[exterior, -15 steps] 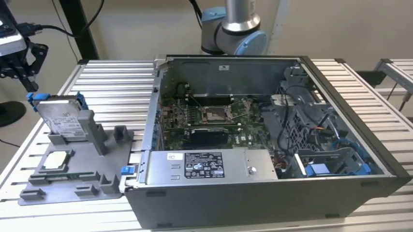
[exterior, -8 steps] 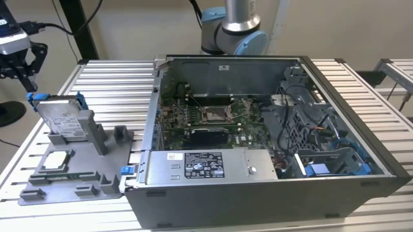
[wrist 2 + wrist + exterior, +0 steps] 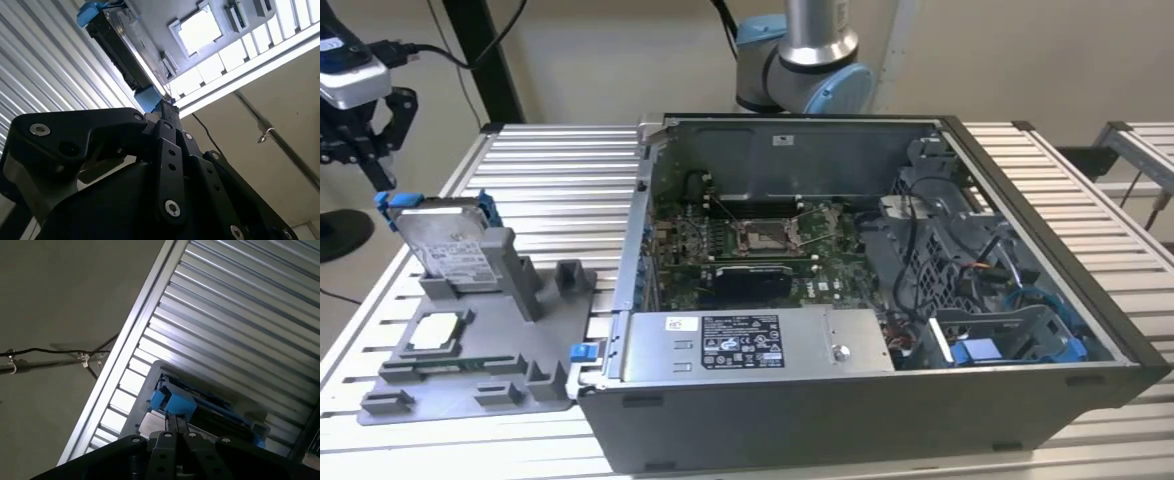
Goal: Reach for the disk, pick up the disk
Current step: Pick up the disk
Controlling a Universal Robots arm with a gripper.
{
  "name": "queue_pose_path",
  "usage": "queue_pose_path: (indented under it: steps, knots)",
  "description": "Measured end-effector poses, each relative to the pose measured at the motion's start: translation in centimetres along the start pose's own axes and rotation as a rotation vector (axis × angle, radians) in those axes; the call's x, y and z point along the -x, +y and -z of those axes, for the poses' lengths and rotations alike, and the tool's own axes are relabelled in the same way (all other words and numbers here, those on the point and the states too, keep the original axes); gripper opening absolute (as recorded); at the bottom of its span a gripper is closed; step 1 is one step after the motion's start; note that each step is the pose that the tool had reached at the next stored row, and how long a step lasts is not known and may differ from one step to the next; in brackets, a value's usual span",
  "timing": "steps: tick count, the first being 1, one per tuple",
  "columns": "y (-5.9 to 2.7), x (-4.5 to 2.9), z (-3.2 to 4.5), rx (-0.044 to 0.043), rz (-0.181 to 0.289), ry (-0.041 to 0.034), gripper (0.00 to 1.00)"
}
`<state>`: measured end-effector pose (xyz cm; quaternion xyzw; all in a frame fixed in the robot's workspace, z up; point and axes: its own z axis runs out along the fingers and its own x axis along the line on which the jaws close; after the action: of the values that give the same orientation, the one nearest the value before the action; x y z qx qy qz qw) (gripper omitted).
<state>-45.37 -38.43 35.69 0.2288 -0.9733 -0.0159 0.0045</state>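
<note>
The disk stands on edge in a grey holder, its blue bracket ends uppermost, below the pincer and clear of it, with open air between the two. In both wrist views the pincer's black fingertips are pressed together with nothing between them, pointing down at the near blue corner of the disk. In the second wrist view the closed tips line up with the disk's narrow top edge.

Bare slats of the table run along the disk's far face, leaving free room on that side of the pincer. The table's long edge passes close beneath the pincer, with floor past it. A square silver chip lies flat on the same holder, in front of the disk. The open computer case sits well apart, its tall wall the nearest barrier on the disk's other side.
</note>
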Motion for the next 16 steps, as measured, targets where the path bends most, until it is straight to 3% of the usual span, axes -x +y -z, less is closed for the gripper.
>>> queue_pose_path:
  steps: [16]
  knots:
    - [0.04,-0.08,-0.01,-0.0017,0.218,0.0075,0.0]
